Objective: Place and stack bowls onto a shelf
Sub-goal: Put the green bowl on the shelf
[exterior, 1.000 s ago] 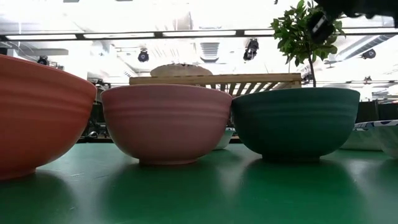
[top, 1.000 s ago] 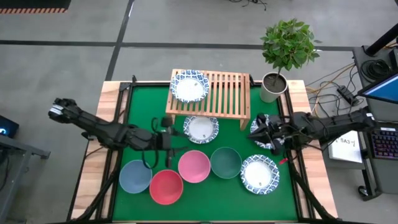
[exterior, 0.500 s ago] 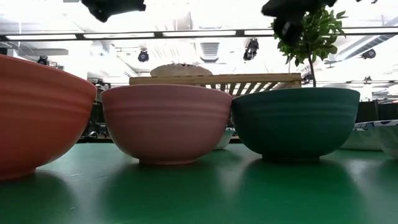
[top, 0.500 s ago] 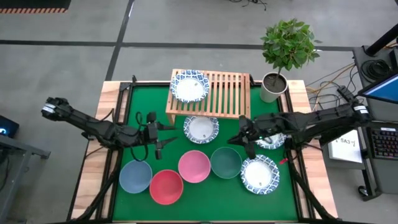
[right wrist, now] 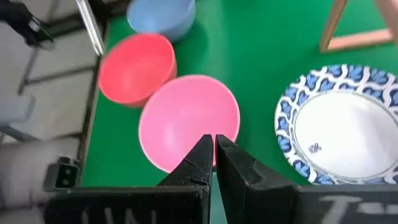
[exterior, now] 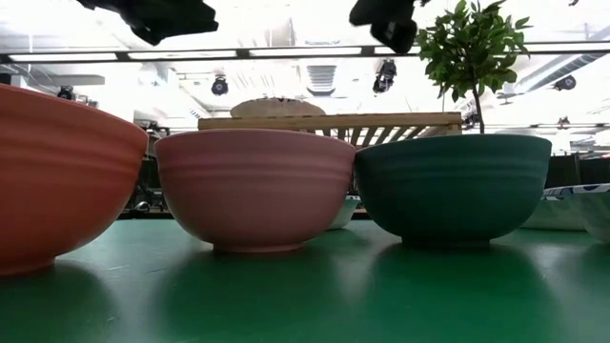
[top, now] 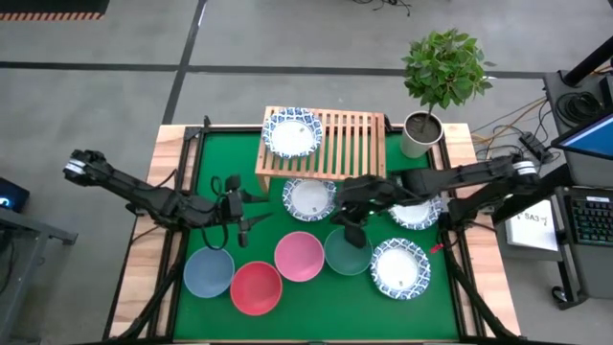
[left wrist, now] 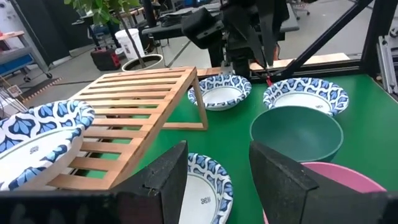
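Observation:
One white blue-rimmed bowl (top: 293, 132) sits on the left end of the wooden shelf (top: 345, 144). Three more white bowls (top: 309, 198) (top: 417, 215) (top: 400, 268) rest on the green mat. In the near row stand the blue-grey (top: 209, 271), red (top: 256, 287), pink (top: 299, 256) and dark green (top: 347, 253) bowls. My left gripper (top: 254, 211) (left wrist: 217, 180) is open above the mat, left of the middle white bowl. My right gripper (top: 351, 230) (right wrist: 213, 146) is shut, slanting down over the dark green bowl's far rim, holding nothing.
A potted plant (top: 421, 129) stands at the shelf's right end. The right arm (left wrist: 242, 31) reaches across the mat above the right-hand white bowl. The shelf's middle and right slats (left wrist: 137, 93) are bare. Wooden table borders flank the mat.
My right gripper has swung from above the right-hand white bowl toward the table's left, sinking a little and tipping downward, and now hangs over the dark green bowl, still shut. My left gripper drew back toward the left edge and sank a little, then held still, open.

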You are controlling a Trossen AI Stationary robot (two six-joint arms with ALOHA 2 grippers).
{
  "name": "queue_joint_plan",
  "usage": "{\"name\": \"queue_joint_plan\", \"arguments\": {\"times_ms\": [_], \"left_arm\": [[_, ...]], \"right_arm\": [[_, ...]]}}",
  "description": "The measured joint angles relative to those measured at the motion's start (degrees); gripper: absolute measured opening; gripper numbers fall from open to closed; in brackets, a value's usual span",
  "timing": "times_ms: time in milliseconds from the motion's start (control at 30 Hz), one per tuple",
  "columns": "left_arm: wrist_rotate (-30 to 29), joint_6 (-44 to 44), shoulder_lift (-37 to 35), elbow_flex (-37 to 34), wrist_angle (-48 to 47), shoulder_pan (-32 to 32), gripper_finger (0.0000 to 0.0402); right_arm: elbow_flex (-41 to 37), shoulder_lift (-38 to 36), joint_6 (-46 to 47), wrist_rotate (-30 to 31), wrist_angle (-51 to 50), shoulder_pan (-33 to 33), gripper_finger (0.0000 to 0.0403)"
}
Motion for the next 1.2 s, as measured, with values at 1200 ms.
{"name": "queue_joint_plan", "arguments": {"times_ms": [1200], "left_arm": [[0.1,0.9,0.3,0.6,-0.2,-0.5,0.0155]], "right_arm": [[15.0,17.2,-5.1,-0.1,-29.3,0.3,0.0009]]}}
